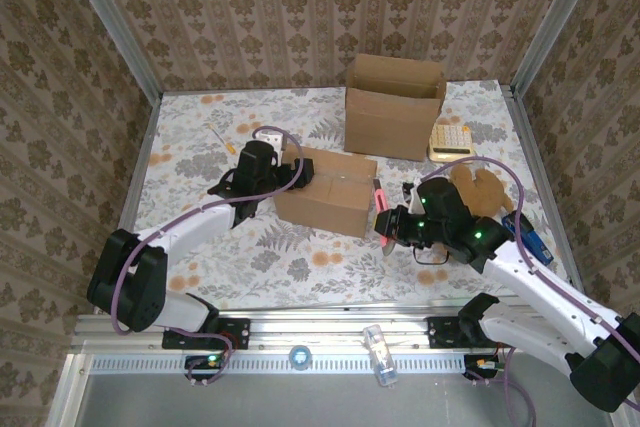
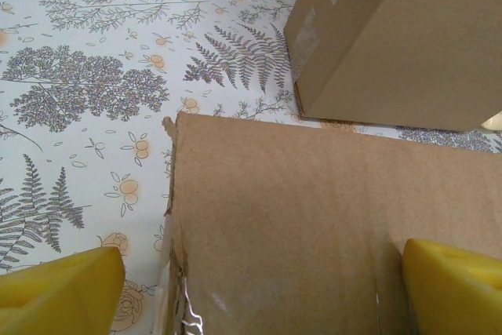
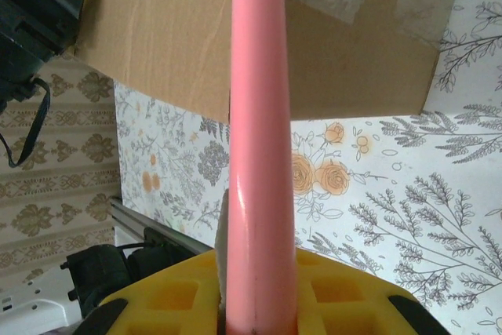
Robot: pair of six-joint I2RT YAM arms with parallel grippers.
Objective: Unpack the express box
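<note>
- Surface (image 1: 300, 257): smooth-looking print; I judge the box could slide under a push.
- Express box (image 1: 330, 197): mid-surface, taped shut, between my claws.
- Left claw (image 2: 259, 272): jaws wide apart, straddling a top corner of the box and gripping nothing, so the box is unrestrained.
- Right claw (image 3: 259, 307): clamped on the pink tool (image 3: 259, 115), which points at the box's taped side. A skid could gouge the contents.

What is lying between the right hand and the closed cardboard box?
A pink tool, gripped by the right hand, reaches toward the closed cardboard box; the right wrist view shows it.
</note>
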